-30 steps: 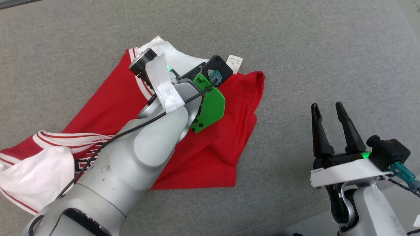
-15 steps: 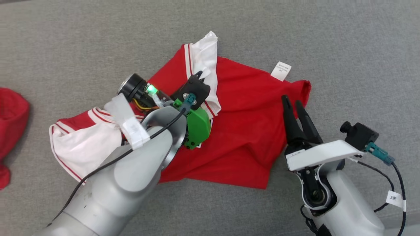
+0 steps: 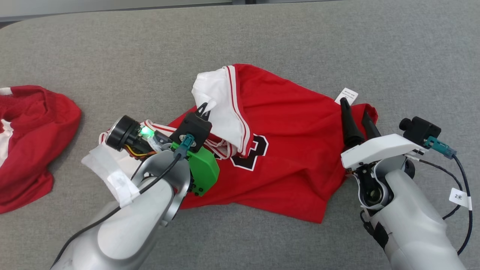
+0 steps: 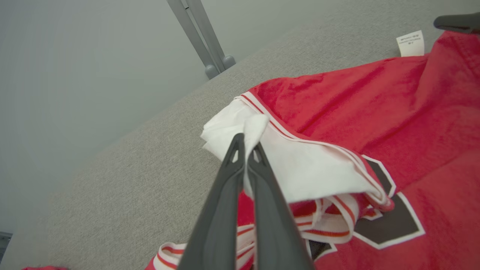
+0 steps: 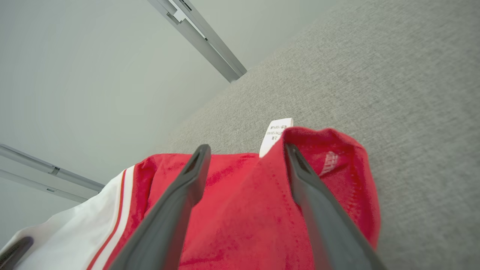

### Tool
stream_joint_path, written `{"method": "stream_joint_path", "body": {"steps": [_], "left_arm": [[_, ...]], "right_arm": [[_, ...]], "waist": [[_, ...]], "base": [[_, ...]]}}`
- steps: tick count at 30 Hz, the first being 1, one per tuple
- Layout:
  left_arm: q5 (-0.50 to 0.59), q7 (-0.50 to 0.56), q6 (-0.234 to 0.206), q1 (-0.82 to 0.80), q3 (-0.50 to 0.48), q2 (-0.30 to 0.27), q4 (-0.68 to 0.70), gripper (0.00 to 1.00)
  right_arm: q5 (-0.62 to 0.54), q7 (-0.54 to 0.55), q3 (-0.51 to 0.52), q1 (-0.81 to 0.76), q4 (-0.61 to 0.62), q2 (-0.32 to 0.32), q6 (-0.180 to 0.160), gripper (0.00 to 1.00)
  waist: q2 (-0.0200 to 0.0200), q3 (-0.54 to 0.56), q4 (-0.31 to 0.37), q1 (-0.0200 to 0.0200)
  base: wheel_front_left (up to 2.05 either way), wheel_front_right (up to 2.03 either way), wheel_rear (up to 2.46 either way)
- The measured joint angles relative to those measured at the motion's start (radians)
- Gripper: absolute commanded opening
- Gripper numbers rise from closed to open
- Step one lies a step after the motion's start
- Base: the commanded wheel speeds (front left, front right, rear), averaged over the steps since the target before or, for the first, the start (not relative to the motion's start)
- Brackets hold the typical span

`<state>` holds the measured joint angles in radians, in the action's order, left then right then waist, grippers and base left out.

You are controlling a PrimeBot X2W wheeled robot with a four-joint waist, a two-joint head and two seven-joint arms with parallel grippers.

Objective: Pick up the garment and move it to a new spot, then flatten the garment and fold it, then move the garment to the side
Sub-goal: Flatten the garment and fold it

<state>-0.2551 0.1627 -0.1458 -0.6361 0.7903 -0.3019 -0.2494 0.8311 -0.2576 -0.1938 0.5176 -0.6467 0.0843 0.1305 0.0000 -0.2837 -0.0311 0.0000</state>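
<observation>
Grey woven-fabric tabletop (image 3: pixel 262 33), bearing the red sleeveless jersey (image 3: pixel 296 120) with white striped trim. It lies rumpled at centre, one shoulder turned over to show the white lining. A second red garment (image 3: pixel 33 127) lies well apart at my left. My left claw (image 3: pixel 204 108) is pinched tight on that white lining. My right claw (image 3: pixel 355 110) stands fully spread, straddling the jersey's far corner and holding nothing. Judged stage: flattening in hand; folding and moving aside not yet done. A black numeral 3 (image 3: pixel 252 153), white-edged, partly shows. White care label (image 3: pixel 347 95): print illegible. Cable tag (image 3: pixel 459 197): "2米".
</observation>
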Motion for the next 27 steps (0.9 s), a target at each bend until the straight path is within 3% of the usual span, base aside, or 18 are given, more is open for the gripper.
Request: {"method": "stream_joint_path", "body": {"steps": [2, 4, 8, 15, 21, 25, 27], "left_arm": [[-0.003, 0.011, -0.011, 0.013, -0.006, -0.015, 0.026, 0.00], [-0.008, 0.023, -0.021, 0.028, -0.012, -0.034, 0.052, 0.00], [-0.016, 0.041, -0.035, 0.048, -0.020, -0.062, 0.098, 0.00], [-0.025, 0.065, -0.060, 0.074, -0.034, -0.092, 0.148, 0.00], [-0.033, 0.070, -0.070, 0.088, -0.034, -0.096, 0.178, 0.00], [-0.039, 0.071, -0.079, 0.093, -0.038, -0.106, 0.192, 0.00], [-0.041, 0.071, -0.083, 0.095, -0.040, -0.110, 0.198, 0.00]], "right_arm": [[-0.019, -0.001, 0.019, 0.022, -0.045, 0.001, 0.000, 1.00], [-0.054, -0.001, 0.060, 0.043, -0.131, 0.007, 0.000, 0.92], [-0.065, -0.004, 0.160, 0.097, -0.252, 0.002, 0.000, 1.00], [0.134, 0.110, 0.269, 0.158, -0.261, -0.025, 0.000, 1.00], [-0.117, 0.076, 0.104, 0.105, -0.218, 0.095, 0.000, 1.00], [-0.241, 0.064, 0.089, 0.075, -0.225, 0.133, 0.000, 1.00], [-0.247, 0.081, 0.097, 0.064, -0.216, 0.128, 0.000, 1.00]], "waist": [[0.0000, 0.008, -0.008, 0.0000], [0.0000, 0.017, -0.014, 0.0000], [0.0000, 0.027, -0.019, 0.0000], [0.0000, 0.030, -0.010, 0.0000], [0.0000, 0.032, -0.020, 0.0000], [0.0000, 0.028, -0.023, 0.0000], [0.0000, 0.026, -0.021, 0.0000]], "base": [[0.00, 0.00, 0.00], [0.00, 0.00, 0.00], [0.00, 0.00, 0.00], [0.00, 0.00, 0.00], [0.00, 0.00, 0.00], [0.00, 0.00, 0.00], [0.00, 0.00, 0.00]]}}
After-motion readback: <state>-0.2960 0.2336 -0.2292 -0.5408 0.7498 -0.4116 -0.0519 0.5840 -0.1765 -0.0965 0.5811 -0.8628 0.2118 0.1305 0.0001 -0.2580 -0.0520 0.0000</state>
